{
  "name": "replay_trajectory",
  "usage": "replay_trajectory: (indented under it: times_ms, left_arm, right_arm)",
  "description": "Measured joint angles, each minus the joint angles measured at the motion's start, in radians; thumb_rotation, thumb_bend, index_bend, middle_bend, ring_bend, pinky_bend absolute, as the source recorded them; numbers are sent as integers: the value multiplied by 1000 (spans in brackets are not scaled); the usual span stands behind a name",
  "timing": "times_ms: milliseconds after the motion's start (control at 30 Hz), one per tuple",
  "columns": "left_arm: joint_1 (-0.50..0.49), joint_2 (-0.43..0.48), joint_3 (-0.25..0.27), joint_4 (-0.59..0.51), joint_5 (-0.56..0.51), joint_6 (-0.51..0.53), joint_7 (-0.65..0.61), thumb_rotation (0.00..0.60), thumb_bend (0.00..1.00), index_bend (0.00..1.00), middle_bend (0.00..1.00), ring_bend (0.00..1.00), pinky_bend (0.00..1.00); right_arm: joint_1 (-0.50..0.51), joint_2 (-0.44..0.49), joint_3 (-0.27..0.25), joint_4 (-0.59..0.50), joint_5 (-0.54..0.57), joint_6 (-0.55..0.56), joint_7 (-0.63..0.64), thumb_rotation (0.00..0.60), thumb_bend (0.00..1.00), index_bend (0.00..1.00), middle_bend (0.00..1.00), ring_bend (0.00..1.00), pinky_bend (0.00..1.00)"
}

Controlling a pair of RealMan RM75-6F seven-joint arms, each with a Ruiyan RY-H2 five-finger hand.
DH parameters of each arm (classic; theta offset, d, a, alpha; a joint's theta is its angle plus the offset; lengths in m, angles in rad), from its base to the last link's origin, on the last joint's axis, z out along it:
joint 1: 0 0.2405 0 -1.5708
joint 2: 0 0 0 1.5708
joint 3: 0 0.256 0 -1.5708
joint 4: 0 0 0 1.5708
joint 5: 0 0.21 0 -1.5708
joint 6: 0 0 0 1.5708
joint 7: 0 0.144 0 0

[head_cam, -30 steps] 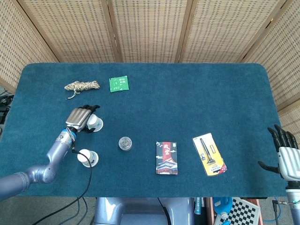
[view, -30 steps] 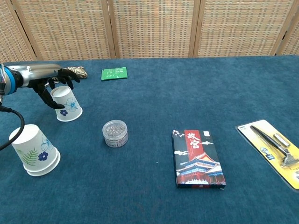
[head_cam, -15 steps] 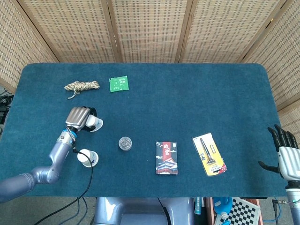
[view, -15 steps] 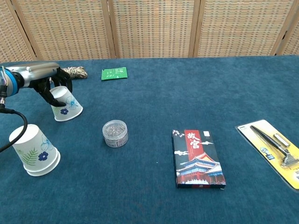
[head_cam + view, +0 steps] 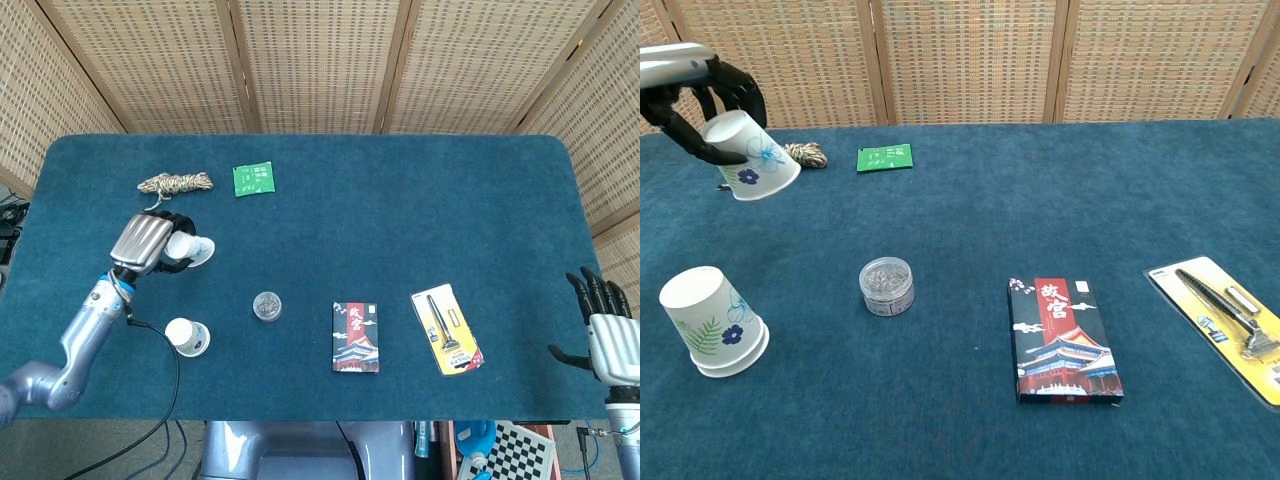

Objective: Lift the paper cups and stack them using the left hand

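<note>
My left hand [image 5: 146,241] [image 5: 698,95] grips an upturned white paper cup [image 5: 752,157] [image 5: 189,247] with blue flowers, held tilted in the air above the table's left side. A second upturned paper cup [image 5: 712,322] [image 5: 187,337], printed with a green leaf and a blue flower, stands on the cloth nearer the front edge, below and apart from the raised one. My right hand [image 5: 606,322] hangs off the table's right edge with fingers spread and nothing in it.
A small round clear jar [image 5: 886,285] sits right of the standing cup. A card box [image 5: 1064,338], a packaged razor [image 5: 1230,320], a green card [image 5: 884,157] and a rope bundle [image 5: 175,183] lie on the blue table [image 5: 400,220].
The left hand closed around the flowered cup and raised it off the cloth, straight up. The other cup and the right hand stayed put.
</note>
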State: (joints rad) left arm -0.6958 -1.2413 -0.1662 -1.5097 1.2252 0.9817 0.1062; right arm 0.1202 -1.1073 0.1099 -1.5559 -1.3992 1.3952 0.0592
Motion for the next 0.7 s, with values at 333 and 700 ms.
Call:
replay_trajectory:
  times_ms: [333, 700]
  left_arm:
    - [112, 235, 156, -127, 394, 130, -263, 600, 272, 430, 480, 356, 370]
    - [165, 259, 265, -45, 569, 223, -456, 600, 272, 431, 477, 356, 370]
  right_arm:
    - [-2, -9, -4, -12, -7, 12, -37, 600, 0, 0, 0, 0, 0]
    - [-3, -8, -3, -18, -5, 15, -42, 600, 0, 0, 0, 0, 0]
